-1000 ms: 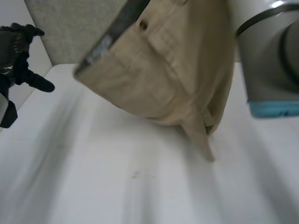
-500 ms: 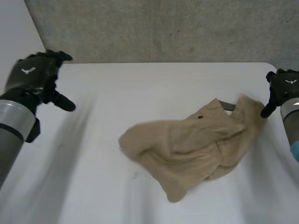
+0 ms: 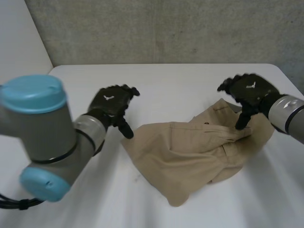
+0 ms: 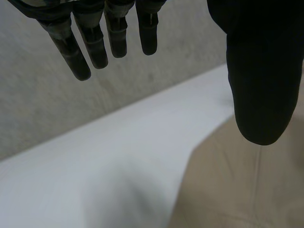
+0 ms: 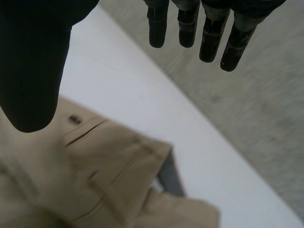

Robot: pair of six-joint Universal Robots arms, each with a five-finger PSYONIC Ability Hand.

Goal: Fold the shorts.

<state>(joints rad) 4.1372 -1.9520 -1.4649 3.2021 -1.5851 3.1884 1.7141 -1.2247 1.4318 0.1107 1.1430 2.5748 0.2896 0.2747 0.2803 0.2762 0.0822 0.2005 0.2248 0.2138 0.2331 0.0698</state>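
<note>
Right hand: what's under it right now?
The waistband end of the crumpled tan shorts lies under the open right hand, on the white table. The hand holds nothing. The table beneath the shorts is bare.

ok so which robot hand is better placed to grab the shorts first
Probably the right: the right robot hand is open over the waistband end of the khaki shorts, while the left robot hand, also open, is beside their opposite edge, above the white table.
</note>
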